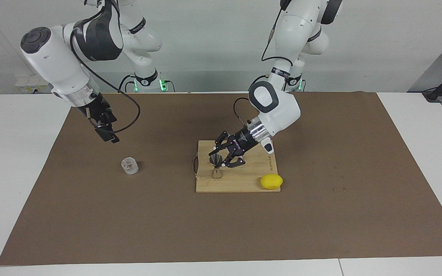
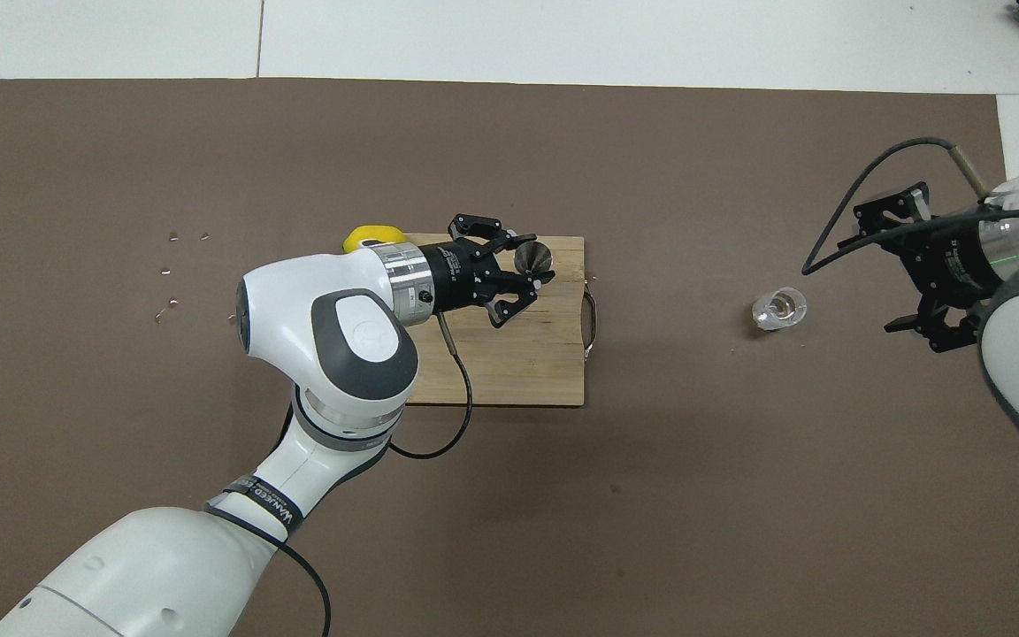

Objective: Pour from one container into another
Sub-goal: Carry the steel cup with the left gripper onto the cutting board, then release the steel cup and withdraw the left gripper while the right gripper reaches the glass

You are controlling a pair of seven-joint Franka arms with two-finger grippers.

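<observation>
The left gripper (image 1: 221, 163) pinches the metal jigger (image 1: 216, 165) on the cutting board (image 1: 244, 184); the right gripper (image 1: 106, 132), fingers spread, hangs near the untouched glass tumbler (image 1: 130, 166). Pouring remains undone.

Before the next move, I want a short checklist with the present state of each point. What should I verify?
1. Left gripper shut on the jigger: ok, its fingertips meet at the jigger's waist.
2. Jigger upright on the board: ok.
3. Tumbler upright on the mat, toward the right arm's end: ok.
4. Right gripper open and ready: ok; it hangs in the air near the tumbler and holds nothing.
5. Tumbler has something to pour: cannot tell.
6. Lemon away from the jigger: ok, it lies at the board's corner.
</observation>
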